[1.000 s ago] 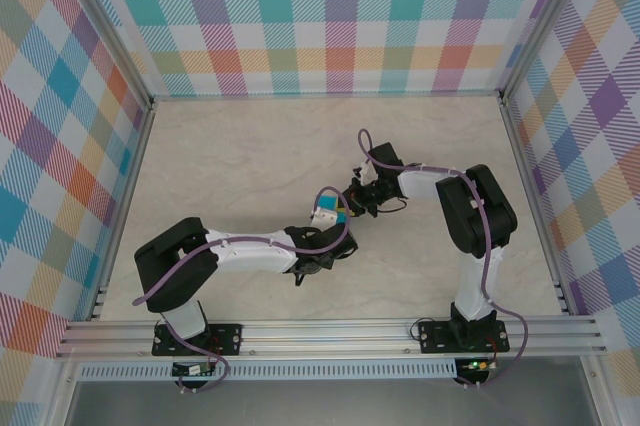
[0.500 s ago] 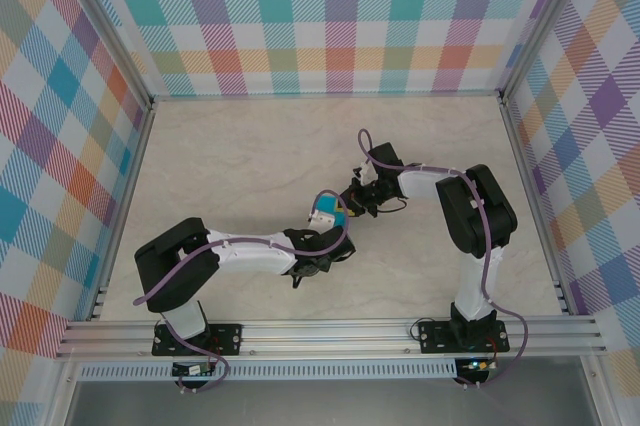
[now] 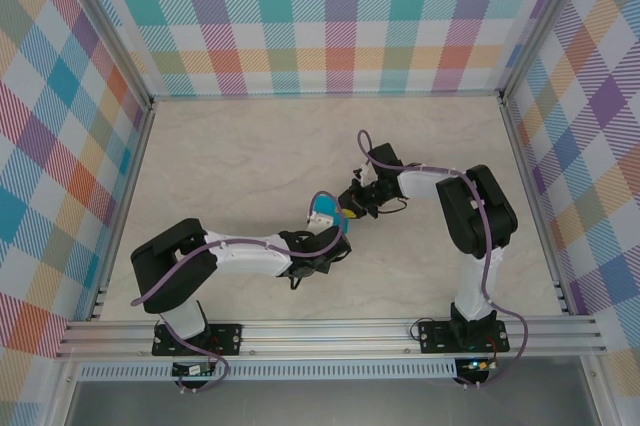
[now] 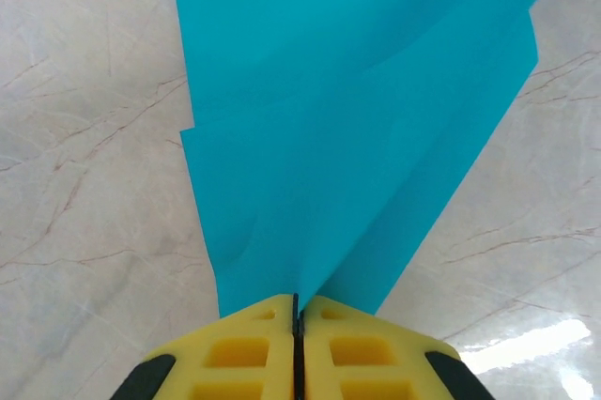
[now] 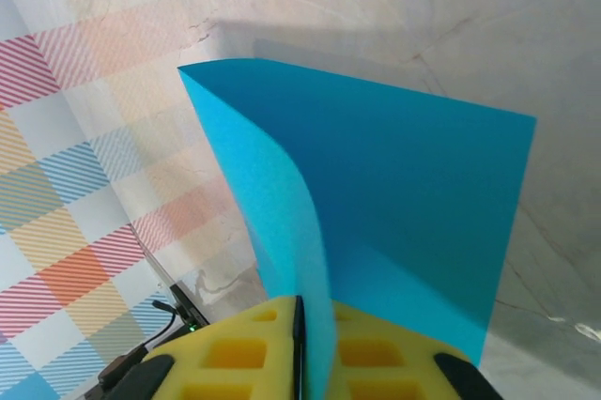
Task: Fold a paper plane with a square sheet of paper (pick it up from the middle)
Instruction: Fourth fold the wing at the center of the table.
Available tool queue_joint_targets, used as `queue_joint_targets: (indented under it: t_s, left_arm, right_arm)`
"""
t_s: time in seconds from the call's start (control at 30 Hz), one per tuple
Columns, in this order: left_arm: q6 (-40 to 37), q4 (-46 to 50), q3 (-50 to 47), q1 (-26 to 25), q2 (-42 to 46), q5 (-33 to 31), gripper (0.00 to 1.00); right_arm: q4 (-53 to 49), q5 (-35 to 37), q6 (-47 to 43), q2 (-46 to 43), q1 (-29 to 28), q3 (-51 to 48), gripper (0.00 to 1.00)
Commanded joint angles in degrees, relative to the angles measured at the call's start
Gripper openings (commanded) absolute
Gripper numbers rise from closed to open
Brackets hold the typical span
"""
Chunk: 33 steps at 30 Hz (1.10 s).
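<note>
The square sheet of paper (image 3: 335, 218) is teal-blue and folded into layers, and it is held up off the table's middle between both arms. In the left wrist view the paper (image 4: 347, 118) fans out from my left gripper (image 4: 299, 311), whose yellow pads are pressed together on its narrow end. In the right wrist view a curled layer of the paper (image 5: 404, 203) rises from between the pads of my right gripper (image 5: 300, 311), which stand close together on it. From above, the left gripper (image 3: 328, 228) and right gripper (image 3: 349, 211) meet tip to tip. Whether the folds form the paper plane, I cannot tell.
A pale marble-patterned table (image 3: 240, 166) lies under the arms. Plaid walls (image 3: 330, 16) and metal frame rails (image 3: 330, 331) close it in on all sides. The right arm's elbow (image 3: 480, 211) stands at the right, and the left arm's elbow (image 3: 175, 266) at the near left.
The left jaws have closed onto the paper, and the left wrist has shifted slightly to the left. The right arm has stayed where it was.
</note>
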<state>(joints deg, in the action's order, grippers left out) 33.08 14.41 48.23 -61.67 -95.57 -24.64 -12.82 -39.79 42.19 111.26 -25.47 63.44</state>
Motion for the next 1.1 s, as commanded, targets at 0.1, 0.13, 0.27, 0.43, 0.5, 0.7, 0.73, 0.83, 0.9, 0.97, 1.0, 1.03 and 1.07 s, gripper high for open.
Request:
queue_joint_targets:
  t_s: [0.1,0.13,0.27,0.43,0.5,0.7,0.73,0.83,0.9,0.97,1.0,1.03,1.07]
  left_arm:
    - [-2.97,-6.68,-2.74,3.99,4.83,9.53,0.08]
    - [-3.26,-7.74,-3.23,4.71,5.16,11.38,0.08]
    - [-3.73,-11.65,-5.21,8.05,5.90,18.65,0.07]
    - [-4.03,-14.71,-6.22,11.48,4.74,26.87,0.07]
    - [-3.79,-16.68,-6.83,12.82,4.28,30.14,0.07]
    - [-1.35,-22.51,-8.74,16.78,2.83,38.06,0.07]
    - [-0.82,-23.15,-9.25,17.18,2.68,38.22,0.07]
    - [1.41,-27.18,-11.22,18.32,2.23,40.11,0.07]
    - [2.56,-28.09,-12.22,18.38,2.45,39.94,0.07]
    - [3.66,-29.14,-13.40,18.43,3.14,39.74,0.07]
    - [3.94,-29.35,-13.89,18.45,3.62,39.50,0.07]
    - [4.20,-29.27,-14.33,18.44,4.04,39.13,0.07]
    - [4.36,-29.27,-14.68,18.47,4.36,38.64,0.07]
  right_arm:
    - [-6.73,5.81,-3.22,-7.86,1.72,1.30,0.37]
    - [-7.97,7.12,-3.52,-9.27,2.36,0.96,0.40]
    - [-10.21,11.57,-4.04,-15.16,4.36,-2.15,0.49]
    - [-6.53,10.06,-2.47,-21.55,4.60,-7.93,0.45]
    - [-4.31,8.32,-1.90,-22.96,4.47,-10.04,0.37]
    - [2.67,4.70,0.74,-24.56,3.01,-15.07,0.16]
    - [2.86,5.02,0.59,-24.36,2.51,-15.18,0.15]
    - [5.16,7.18,0.86,-24.70,0.95,-15.97,0.09]
    - [6.44,10.83,0.98,-26.09,-0.08,-16.88,0.09]
    - [8.55,14.87,0.31,-27.71,-1.00,-18.39,0.09]
    - [9.70,16.58,-0.14,-28.46,-1.31,-19.38,0.09]
    - [10.67,17.64,-0.61,-29.02,-1.41,-20.31,0.09]
    - [10.61,18.40,-1.04,-29.21,-1.42,-20.54,0.09]
